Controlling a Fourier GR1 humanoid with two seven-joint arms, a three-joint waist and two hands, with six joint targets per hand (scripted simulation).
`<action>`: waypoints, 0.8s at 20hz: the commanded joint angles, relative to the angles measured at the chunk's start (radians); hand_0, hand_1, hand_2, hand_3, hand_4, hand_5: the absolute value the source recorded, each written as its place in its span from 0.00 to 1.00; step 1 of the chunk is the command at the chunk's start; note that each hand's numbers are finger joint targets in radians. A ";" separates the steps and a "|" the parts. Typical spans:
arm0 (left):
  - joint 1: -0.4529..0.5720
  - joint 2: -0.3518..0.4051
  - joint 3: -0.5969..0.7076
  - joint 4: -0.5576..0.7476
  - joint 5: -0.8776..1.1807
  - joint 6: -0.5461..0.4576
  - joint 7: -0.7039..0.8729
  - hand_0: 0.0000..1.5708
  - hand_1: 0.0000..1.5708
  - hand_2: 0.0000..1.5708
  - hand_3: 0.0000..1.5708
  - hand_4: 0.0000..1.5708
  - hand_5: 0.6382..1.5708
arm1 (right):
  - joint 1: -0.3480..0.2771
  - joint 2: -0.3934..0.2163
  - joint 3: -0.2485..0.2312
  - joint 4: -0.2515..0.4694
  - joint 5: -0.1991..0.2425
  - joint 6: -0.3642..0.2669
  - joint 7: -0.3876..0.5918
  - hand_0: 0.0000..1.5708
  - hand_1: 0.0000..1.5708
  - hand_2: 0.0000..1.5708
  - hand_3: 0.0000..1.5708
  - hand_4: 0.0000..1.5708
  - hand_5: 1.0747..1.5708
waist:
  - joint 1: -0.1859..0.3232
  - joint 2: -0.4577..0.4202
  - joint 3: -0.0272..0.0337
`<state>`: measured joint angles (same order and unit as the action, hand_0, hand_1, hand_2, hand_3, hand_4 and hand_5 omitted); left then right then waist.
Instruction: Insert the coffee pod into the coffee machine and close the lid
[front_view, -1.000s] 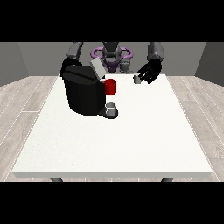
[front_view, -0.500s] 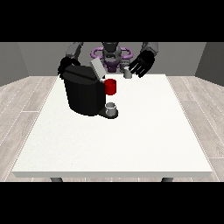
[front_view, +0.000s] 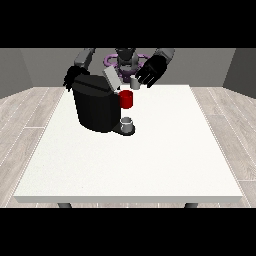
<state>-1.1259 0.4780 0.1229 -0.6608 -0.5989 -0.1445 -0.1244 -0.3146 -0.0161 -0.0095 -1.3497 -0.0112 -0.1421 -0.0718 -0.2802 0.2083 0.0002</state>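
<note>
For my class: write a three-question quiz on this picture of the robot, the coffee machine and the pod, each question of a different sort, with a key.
1. True or false: the lid of the machine is shut flat.
2. Which hand holds the pod? A) the hand at the view's left B) the hand at the view's right C) neither
3. Fill in: the cup on the machine's base stands below a ___ part at the machine's front.

Key: 1 false, the lid is tilted up. 2 B, the pod is at the fingers of the hand at the view's right, above the table, beside the machine. 3 red.
</note>
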 joint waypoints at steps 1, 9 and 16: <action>0.001 -0.026 -0.014 -0.013 -0.016 0.013 0.002 0.80 0.80 0.84 0.79 0.32 1.00 | -0.008 -0.025 -0.041 0.018 -0.012 -0.005 -0.005 0.00 0.00 0.00 0.00 0.35 1.00 | 0.017 0.000 0.0001; -0.084 0.006 -0.003 0.027 -0.028 -0.032 0.040 0.82 0.82 0.84 0.78 0.32 1.00 | -0.055 0.015 -0.004 -0.005 0.038 -0.083 0.031 0.00 0.00 0.00 0.00 0.34 1.00 | 0.003 0.039 0.0000; -0.047 -0.071 -0.020 0.022 -0.038 0.007 0.027 0.80 0.80 0.83 0.77 0.33 1.00 | -0.037 -0.021 -0.048 -0.008 -0.025 -0.013 0.037 0.00 0.00 0.00 0.00 0.34 1.00 | -0.007 0.030 0.0002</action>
<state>-1.1640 0.4465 0.1196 -0.6299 -0.6276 -0.1356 -0.1145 -0.3410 -0.0393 -0.0375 -1.3790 -0.0190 -0.1541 -0.0335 -0.3018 0.2449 0.0001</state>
